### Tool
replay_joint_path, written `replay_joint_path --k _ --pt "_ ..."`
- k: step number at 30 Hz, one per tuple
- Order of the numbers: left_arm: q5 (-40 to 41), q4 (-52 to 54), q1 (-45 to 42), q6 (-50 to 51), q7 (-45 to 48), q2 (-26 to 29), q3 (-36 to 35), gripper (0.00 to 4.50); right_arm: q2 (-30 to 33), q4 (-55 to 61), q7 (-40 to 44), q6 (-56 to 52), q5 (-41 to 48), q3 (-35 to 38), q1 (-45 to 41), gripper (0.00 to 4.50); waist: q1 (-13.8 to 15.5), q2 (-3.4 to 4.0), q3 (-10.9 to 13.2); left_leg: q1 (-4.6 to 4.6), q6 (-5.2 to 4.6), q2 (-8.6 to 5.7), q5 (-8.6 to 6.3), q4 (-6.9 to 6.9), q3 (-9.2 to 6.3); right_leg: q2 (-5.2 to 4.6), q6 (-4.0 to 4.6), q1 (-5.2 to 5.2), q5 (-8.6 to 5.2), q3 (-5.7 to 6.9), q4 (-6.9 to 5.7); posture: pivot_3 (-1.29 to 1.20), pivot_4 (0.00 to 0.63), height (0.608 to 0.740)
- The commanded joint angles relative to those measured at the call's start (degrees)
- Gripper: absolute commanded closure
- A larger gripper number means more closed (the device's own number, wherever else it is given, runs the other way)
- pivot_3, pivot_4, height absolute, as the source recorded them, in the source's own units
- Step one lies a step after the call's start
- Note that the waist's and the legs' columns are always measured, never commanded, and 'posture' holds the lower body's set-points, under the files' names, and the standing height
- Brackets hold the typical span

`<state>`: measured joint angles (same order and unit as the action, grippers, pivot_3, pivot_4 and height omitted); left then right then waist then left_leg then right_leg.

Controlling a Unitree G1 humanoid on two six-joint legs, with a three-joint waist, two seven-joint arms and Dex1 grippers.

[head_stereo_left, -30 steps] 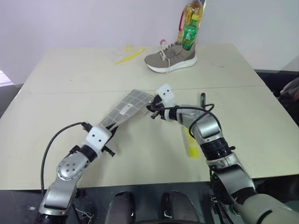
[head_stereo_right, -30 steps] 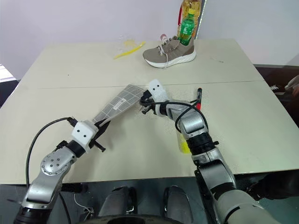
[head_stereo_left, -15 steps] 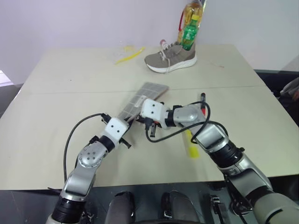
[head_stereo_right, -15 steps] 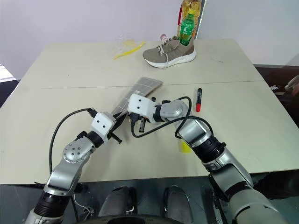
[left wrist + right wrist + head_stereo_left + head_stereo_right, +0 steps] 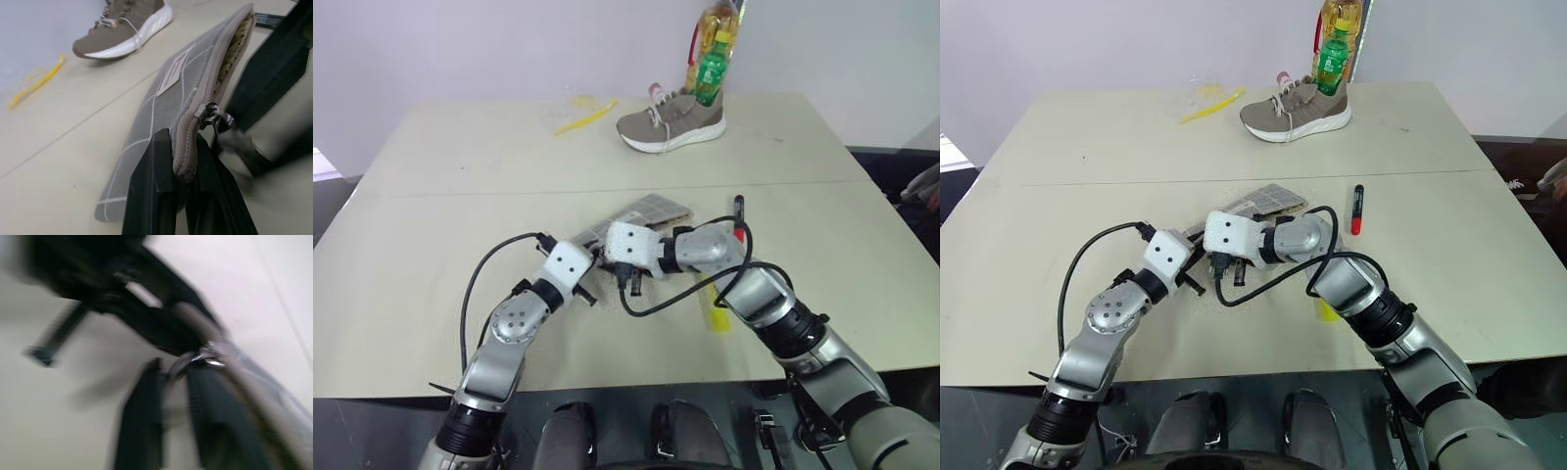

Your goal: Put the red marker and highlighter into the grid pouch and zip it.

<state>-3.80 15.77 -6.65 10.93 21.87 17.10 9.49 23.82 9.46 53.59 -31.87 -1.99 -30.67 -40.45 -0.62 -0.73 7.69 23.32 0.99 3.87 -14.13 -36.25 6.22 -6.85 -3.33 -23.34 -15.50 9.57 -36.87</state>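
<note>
The grid pouch [image 5: 651, 210] is held out flat over mid-table, its top edge gaping. My left gripper [image 5: 183, 142] is shut on the pouch's near end, just below the metal zipper pull [image 5: 208, 111]. My right gripper [image 5: 173, 369] meets it from the other side, its two fingers slightly apart, open, with the pull at their tips. In the head views the two grippers sit tip to tip at the pouch's near end [image 5: 1206, 257]. The red marker [image 5: 1356, 209] lies on the table right of the pouch. The yellow highlighter [image 5: 716, 309] lies nearer, partly under my right forearm.
A grey-brown shoe [image 5: 671, 119] stands at the back of the table with a green bottle [image 5: 710, 70] and a yellow bottle [image 5: 716, 27] behind it. A thin yellow strip [image 5: 585, 116] lies left of the shoe. Black cables loop beside both wrists.
My right gripper slid back along the pouch toward the left gripper, and its fingers have parted. The left gripper moved right, still holding the pouch. The pouch went right, still stretched out.
</note>
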Motion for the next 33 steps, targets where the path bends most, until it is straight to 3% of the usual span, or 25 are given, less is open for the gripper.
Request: replay_joint_path --k 1,3,10,13,23,30,33 --pt "-0.30 0.99 -0.47 -0.21 -0.52 -0.56 0.33 4.50 1.07 4.77 2.24 0.60 3.03 3.51 -0.73 1.95 0.02 -0.01 0.00 0.00 0.00 0.00 0.00 -0.01 0.00 0.00 0.00 0.01 0.00 0.00 0.00 0.00 0.150 0.702" --pt "-0.34 1.01 -0.43 -0.31 -1.14 -0.35 -0.52 4.50 3.49 6.93 3.90 -1.23 6.56 8.16 -0.25 1.01 0.11 -0.02 0.02 0.00 0.00 -0.01 0.00 -0.01 -0.02 -0.01 0.00 0.03 0.00 0.01 0.00 0.00 0.150 0.702" --pt "-1.02 -1.11 -0.03 -3.40 -1.49 1.05 -1.11 4.50 10.74 7.05 0.38 -19.57 12.49 20.78 2.82 1.01 0.19 -0.12 0.05 -0.03 0.00 -0.01 0.00 0.00 -0.09 -0.02 0.01 0.12 0.01 0.05 0.13 0.00 0.150 0.702" --pt "-0.86 -2.95 -0.69 -4.49 -1.67 0.66 -1.14 4.50 13.69 9.62 -2.13 -29.78 15.09 26.70 6.51 0.04 0.21 -0.11 0.07 -0.01 0.00 -0.01 0.00 0.01 -0.08 -0.02 0.02 0.11 0.01 0.05 0.17 0.00 0.150 0.702" --pt "-1.48 -9.29 -4.19 -9.88 0.92 0.21 2.08 4.50 14.70 22.25 -13.34 -52.77 18.06 34.65 19.68 0.04 1.34 -0.10 0.07 0.02 -0.01 -0.02 -0.01 0.03 -0.07 -0.03 0.02 0.12 0.02 0.05 0.30 0.00 0.150 0.702" --pt "-1.42 -11.52 -5.24 -11.45 1.82 -0.43 2.12 4.50 12.75 28.81 -20.03 -60.63 20.09 33.08 25.61 0.04 1.36 -0.12 0.06 0.06 -0.03 -0.02 -0.02 0.05 -0.11 0.00 0.02 0.15 0.02 0.05 0.46 0.00 0.150 0.702" --pt "-1.37 -11.57 -5.05 -11.77 1.89 -0.48 1.93 4.50 10.39 28.03 -22.42 -60.63 21.32 33.08 24.99 0.84 1.28 -0.14 0.05 0.05 -0.03 -0.01 -0.02 0.05 -0.15 0.04 0.02 0.19 0.02 0.05 0.50 0.00 0.150 0.702"
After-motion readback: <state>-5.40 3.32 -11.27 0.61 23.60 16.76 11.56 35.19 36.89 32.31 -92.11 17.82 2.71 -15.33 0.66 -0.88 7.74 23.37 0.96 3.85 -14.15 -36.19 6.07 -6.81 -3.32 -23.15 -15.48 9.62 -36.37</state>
